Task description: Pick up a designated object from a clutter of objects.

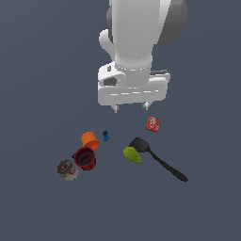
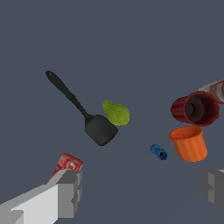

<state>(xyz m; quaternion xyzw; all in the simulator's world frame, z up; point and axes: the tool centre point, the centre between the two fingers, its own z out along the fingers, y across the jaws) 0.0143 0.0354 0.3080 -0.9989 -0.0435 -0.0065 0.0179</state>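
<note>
The yellow-green pear-like lump [image 1: 132, 154] lies on the grey floor, touching the head of the black spatula [image 1: 157, 157]. In the wrist view the lump [image 2: 116, 113] sits beside the spatula's head [image 2: 101, 129]. My gripper [image 1: 130, 107] hangs above the clutter, away from the lump, with its fingers wide apart and empty. In the wrist view one grey finger [image 2: 69, 192] shows at one side and the other at the far edge.
An orange cup [image 1: 90, 140], a dark red cup [image 1: 85, 158] and a grey-red can [image 1: 67, 170] lie together at the exterior view's left. A tiny blue piece [image 1: 106, 136] lies near them. A small red box [image 1: 153, 124] lies below the gripper.
</note>
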